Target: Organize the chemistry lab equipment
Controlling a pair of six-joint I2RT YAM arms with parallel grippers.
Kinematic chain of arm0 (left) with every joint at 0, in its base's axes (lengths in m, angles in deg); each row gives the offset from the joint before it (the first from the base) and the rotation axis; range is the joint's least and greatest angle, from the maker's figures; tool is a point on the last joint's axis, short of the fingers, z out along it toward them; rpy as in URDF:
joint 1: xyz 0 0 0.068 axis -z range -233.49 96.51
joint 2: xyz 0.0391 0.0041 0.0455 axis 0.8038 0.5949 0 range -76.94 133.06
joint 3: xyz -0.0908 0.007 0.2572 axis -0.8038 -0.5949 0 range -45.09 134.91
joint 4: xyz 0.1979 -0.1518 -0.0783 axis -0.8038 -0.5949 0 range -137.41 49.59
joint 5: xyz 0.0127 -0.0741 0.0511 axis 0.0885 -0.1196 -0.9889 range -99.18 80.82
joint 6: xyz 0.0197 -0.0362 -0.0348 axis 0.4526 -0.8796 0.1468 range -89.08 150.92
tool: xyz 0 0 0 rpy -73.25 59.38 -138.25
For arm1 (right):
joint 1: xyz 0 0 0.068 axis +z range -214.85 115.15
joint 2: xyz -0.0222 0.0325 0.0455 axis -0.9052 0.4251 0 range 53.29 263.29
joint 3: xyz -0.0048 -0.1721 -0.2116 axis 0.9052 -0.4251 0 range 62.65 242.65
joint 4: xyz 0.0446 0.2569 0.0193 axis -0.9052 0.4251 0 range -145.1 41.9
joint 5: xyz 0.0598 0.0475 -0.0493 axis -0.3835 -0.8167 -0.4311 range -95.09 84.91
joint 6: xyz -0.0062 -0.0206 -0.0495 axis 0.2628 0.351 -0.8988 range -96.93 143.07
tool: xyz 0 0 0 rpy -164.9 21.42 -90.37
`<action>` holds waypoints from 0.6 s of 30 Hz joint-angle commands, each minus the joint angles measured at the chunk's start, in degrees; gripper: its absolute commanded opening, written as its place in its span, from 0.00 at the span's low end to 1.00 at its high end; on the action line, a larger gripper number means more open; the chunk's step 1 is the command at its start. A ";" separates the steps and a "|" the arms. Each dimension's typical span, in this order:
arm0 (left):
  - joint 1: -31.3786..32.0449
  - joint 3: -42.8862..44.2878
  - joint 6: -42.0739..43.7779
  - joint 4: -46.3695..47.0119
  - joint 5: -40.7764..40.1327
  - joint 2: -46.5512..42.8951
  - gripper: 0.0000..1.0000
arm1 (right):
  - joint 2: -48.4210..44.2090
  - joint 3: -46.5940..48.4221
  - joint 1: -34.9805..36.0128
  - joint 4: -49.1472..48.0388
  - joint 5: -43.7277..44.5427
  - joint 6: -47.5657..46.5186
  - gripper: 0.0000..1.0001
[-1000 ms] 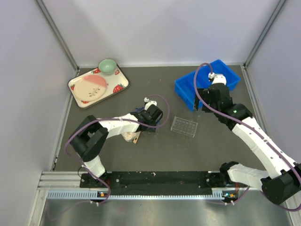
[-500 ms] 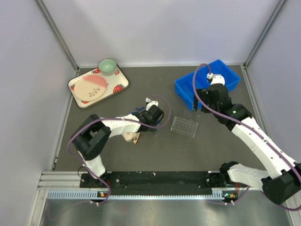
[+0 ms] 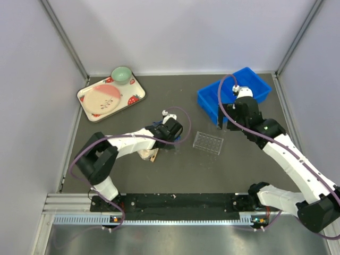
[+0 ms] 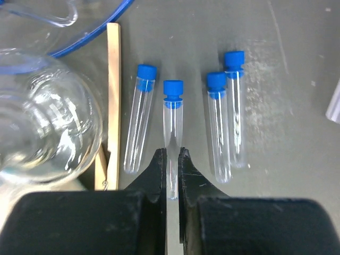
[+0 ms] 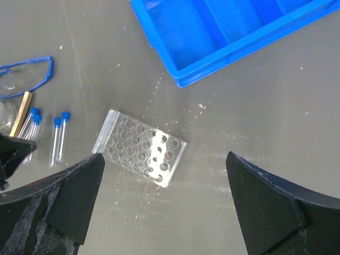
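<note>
Left gripper (image 4: 170,154) closed on one tube; right gripper (image 5: 164,158) spread wide above the tube rack (image 5: 139,149).
On the table (image 3: 175,164), the blue bin (image 5: 212,48) sits far right, the clear rack flat near it. A glass flask (image 4: 42,122) is just beside a wooden stick (image 4: 113,95). Four blue-capped tubes (image 4: 220,133) lie side by side past the stick, caps pointing away. The left jaws pinch the bottom end of the second tube (image 4: 172,125) from the stick, which lies on the table.

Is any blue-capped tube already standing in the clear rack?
No, the right wrist view shows every hole of the rack empty, and the tubes lie flat on the table beside it.
</note>
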State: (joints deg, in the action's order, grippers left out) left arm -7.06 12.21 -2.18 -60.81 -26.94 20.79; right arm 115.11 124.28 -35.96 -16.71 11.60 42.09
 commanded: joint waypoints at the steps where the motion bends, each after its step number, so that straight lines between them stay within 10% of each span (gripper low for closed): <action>1: -0.03 1.75 2.25 -4.90 2.72 -9.30 0.00 | -3.98 3.32 1.00 1.25 -6.12 -0.57 0.99; 18: -0.03 2.12 6.56 -0.26 44.64 -29.26 0.00 | -11.37 1.66 4.67 1.25 -38.82 3.91 0.98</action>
State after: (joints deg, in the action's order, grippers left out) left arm -7.10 15.33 3.81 -65.90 5.04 -4.61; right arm 106.61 126.40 -35.24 -12.58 -18.30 43.58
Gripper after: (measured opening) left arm 0.052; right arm 0.982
